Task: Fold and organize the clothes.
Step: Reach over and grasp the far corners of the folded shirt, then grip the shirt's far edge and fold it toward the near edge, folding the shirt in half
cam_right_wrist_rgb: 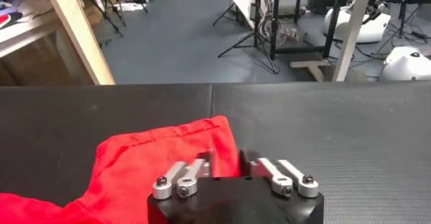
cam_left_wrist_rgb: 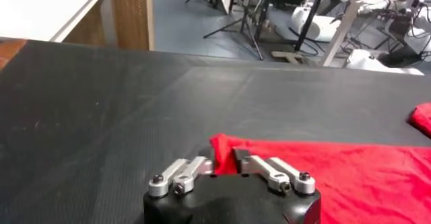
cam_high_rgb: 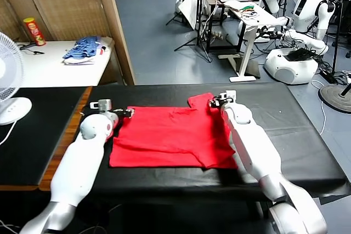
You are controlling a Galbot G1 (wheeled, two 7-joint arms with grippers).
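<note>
Black table (cam_high_rgb: 307, 152), red T-shirt (cam_high_rgb: 164, 138) flat, far corners being clamped in left pincer (cam_high_rgb: 129, 112) and right pincer (cam_high_rgb: 213, 103)

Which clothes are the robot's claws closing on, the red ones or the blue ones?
The red T-shirt on the black table. The blue striped pile sits untouched on the white table behind.

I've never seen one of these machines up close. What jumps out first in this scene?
The bright red T-shirt spread flat on the black table grabs the eye. Two white arms reach over it: the left gripper is closing on the shirt's far corner on the robot's left, and the right gripper is closing on the sleeve at the far right. Behind, other white robots stand in a cluttered workshop.
</note>
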